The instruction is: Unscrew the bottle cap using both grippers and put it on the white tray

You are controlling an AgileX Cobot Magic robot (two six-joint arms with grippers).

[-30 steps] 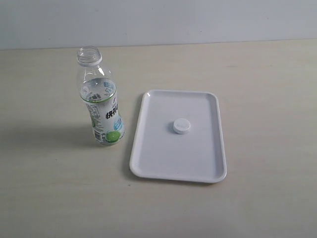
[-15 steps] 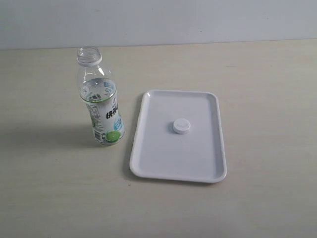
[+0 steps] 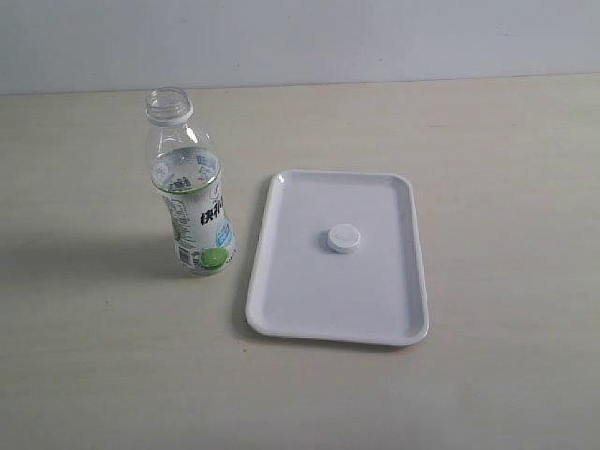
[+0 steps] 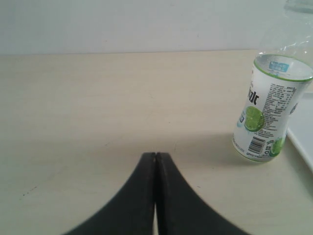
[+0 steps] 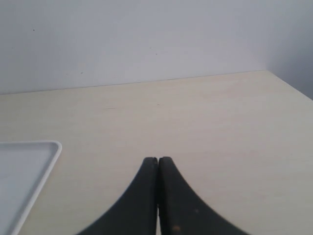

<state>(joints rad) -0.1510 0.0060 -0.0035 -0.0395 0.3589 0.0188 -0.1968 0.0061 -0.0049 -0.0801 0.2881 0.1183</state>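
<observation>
Lying on white tray (image 3: 309,300), bottle cap (image 3: 343,238); wrist-only: left claw (image 4: 155,155), right claw (image 5: 157,159), closed empty.

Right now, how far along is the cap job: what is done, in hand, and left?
Done: the bottle stands open-necked beside the white tray, and the bottle cap lies on the tray. In hand: nothing; the left claw and right claw are both shut, holding nothing. Left: no step appears to remain.
</observation>
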